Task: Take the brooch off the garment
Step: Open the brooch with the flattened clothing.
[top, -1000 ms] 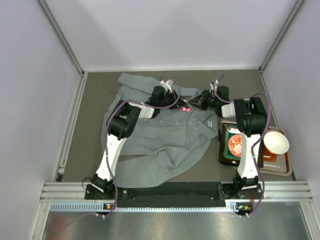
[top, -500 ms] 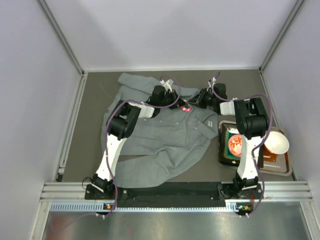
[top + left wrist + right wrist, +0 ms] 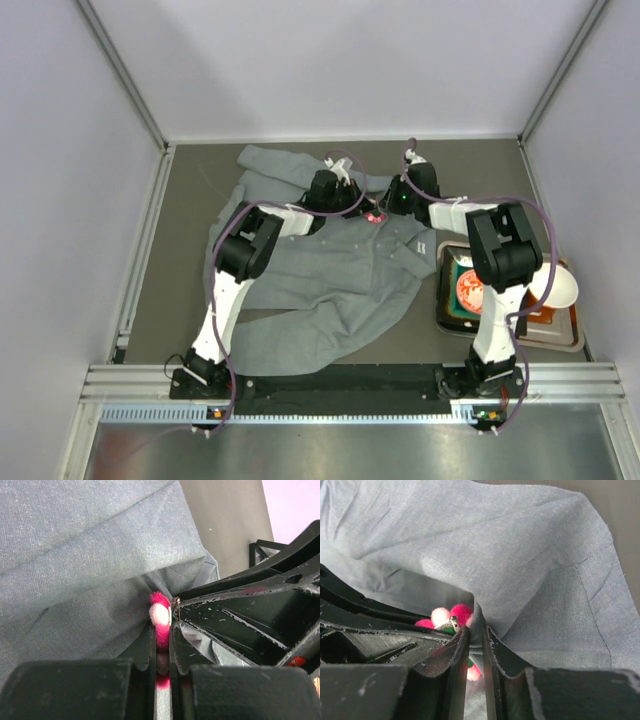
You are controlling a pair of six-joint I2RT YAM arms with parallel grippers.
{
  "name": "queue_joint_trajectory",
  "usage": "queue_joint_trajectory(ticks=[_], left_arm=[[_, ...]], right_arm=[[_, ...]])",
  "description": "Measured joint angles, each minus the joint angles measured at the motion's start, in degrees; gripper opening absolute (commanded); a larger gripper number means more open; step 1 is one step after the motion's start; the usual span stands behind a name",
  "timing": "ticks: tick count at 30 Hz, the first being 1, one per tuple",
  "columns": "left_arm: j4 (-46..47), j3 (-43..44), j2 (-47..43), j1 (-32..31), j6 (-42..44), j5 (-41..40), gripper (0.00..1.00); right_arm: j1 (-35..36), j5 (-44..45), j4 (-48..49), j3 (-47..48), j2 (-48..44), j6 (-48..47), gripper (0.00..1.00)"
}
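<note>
The grey garment (image 3: 330, 270) lies rumpled across the middle of the table. The fuzzy pink brooch (image 3: 377, 214) sits near its collar, between my two grippers. My left gripper (image 3: 358, 207) comes in from the left. In the left wrist view its jaws (image 3: 161, 630) are shut on the brooch (image 3: 160, 614), against the garment (image 3: 75, 545). My right gripper (image 3: 392, 204) faces it from the right. In the right wrist view it (image 3: 476, 635) is shut on a fold of the garment (image 3: 520, 545) right beside the brooch (image 3: 456, 614), whose metal pin end shows.
A tray (image 3: 575, 340) stands at the right edge, holding an orange-lidded container (image 3: 468, 290) and a white bowl (image 3: 560, 288) partly behind my right arm. Bare table lies left of the garment. Walls close in on three sides.
My right wrist has turned, its body swinging left, while its shut fingertips stayed beside the brooch. The left arm and the garment have stayed put.
</note>
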Motion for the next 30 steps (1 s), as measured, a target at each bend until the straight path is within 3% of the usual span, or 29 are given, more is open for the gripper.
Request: queue_joint_trajectory(ticks=[13, 23, 30], left_arm=[[-4.26, 0.96, -1.29, -1.14, 3.65, -3.80, 0.00], [-9.55, 4.09, -1.25, -1.20, 7.50, -3.17, 0.00], [-11.87, 6.21, -0.59, -0.22, 9.51, -2.56, 0.00]], right_arm=[[4.92, 12.13, -7.45, 4.17, -0.66, -8.83, 0.15], [5.29, 10.60, -7.32, 4.66, -0.57, -15.50, 0.14], [5.29, 7.74, -12.72, 12.04, 3.19, -19.26, 0.14]])
